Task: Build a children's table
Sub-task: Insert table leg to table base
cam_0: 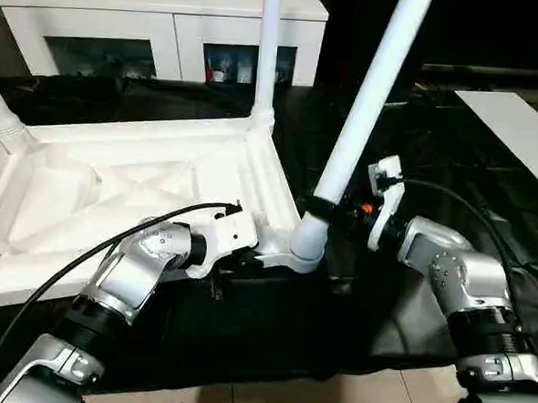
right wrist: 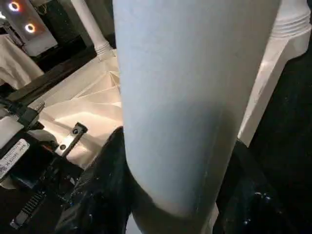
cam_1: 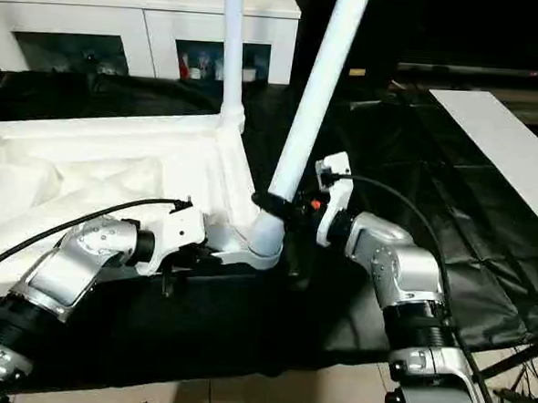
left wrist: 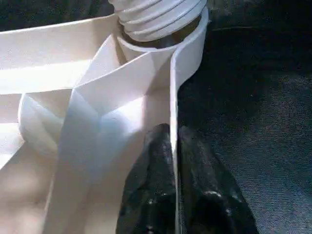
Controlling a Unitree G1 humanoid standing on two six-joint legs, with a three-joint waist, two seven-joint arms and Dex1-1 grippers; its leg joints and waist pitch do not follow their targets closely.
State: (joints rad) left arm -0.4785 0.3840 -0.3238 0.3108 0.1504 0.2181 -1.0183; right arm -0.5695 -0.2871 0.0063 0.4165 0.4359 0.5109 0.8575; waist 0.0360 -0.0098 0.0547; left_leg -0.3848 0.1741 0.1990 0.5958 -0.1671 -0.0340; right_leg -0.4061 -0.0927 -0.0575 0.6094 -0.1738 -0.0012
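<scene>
While the right gripper (cam_1: 273,204) closes its two black fingers (right wrist: 105,190) around the lower part of a long white leg (cam_0: 366,107), that leg leans away from upright, its foot sitting in the near corner socket (cam_0: 304,249) of the upturned tabletop (cam_0: 114,201). The grip sits just above the socket, the fingers standing about half apart with the leg filling the space between them. Beside it, the left gripper (left wrist: 174,161) has its fingers nearly together, pinching the thin white rim (left wrist: 187,63) of the tabletop close to that same corner; the threaded end of the leg shows just beyond the fingertips in the left wrist view.

The tabletop lies with its ribbed underside up. A second leg (cam_0: 267,51) stands upright in the far corner socket on the same side, and a third leg (cam_0: 0,112) rises from a corner at the robot's left.

All of this rests on a black cloth (cam_0: 409,301) spread over the work surface, creased and slightly glossy, with pale floor tiles (cam_0: 330,397) showing at its near edge. A flat white board (cam_1: 501,143) lies on the cloth to the robot's right. Behind the work stands a white cabinet (cam_0: 161,21) with glass-fronted compartments holding small items too indistinct to identify. The room beyond is dark.
</scene>
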